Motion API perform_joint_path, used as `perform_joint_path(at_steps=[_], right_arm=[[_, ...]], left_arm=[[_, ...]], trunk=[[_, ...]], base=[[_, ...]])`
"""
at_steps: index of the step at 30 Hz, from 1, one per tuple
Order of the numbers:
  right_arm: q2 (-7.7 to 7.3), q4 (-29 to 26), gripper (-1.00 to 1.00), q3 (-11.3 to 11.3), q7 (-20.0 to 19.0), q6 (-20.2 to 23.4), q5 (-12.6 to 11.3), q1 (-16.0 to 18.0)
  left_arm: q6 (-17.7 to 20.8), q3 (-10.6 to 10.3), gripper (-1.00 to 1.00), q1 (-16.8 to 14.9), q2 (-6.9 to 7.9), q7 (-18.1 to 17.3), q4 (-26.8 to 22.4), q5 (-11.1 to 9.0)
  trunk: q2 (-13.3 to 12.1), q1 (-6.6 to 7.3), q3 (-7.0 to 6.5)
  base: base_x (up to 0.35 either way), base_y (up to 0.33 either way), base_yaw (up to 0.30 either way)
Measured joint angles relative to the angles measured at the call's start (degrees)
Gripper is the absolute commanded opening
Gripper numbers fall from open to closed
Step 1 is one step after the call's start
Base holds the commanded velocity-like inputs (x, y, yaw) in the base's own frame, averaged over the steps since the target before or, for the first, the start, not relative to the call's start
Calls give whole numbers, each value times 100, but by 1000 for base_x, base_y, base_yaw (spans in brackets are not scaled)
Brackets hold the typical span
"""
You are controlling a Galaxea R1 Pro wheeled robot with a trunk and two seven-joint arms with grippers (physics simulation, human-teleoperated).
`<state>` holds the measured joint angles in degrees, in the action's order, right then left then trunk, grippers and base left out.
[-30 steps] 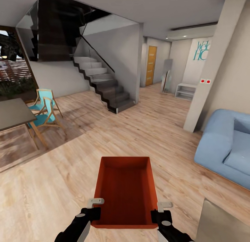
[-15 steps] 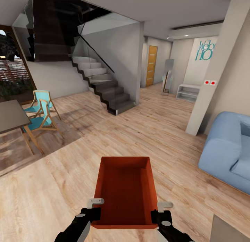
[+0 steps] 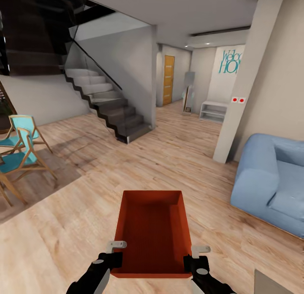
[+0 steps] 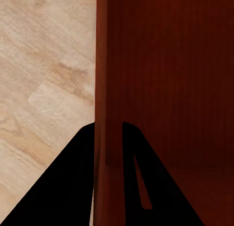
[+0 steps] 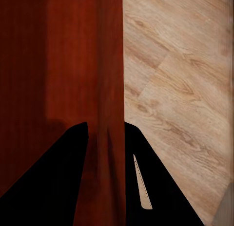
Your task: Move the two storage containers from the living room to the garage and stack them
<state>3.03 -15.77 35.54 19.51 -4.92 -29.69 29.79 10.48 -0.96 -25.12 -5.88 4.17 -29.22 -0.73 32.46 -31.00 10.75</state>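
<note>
Legible text, head view: one item only. Teal wall lettering (image 3: 230,62) on the white wall panel at the far end of the room, above the low white shelf unit (image 3: 213,111). Two lines, both cut off at the right by the pillar (image 3: 242,74) in front. Upper line in script, reads "Welc" as far as visible; lower line in thin capitals, reads "HO" with part of a further letter, possibly M. The two red round marks (image 3: 237,100) on the pillar carry no readable characters at this size. No labels, brands or numbers legible on any other surface; wrist views show none.
</note>
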Motion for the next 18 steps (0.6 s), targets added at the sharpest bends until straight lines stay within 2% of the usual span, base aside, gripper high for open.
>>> perform_joint_path(at_steps=[7,18], right_arm=[[1,-2,-100,-1,2,3,2,0],[4,3,-100,-3,0,3,5,1]], left_arm=[[0,3,-100,0,1,-3,0,2],[2,6,-100,3,2,-5,-3,6]], trunk=[[0,0,0],[0,0,0]], base=[[323,0,-282],[323,0,-15]])
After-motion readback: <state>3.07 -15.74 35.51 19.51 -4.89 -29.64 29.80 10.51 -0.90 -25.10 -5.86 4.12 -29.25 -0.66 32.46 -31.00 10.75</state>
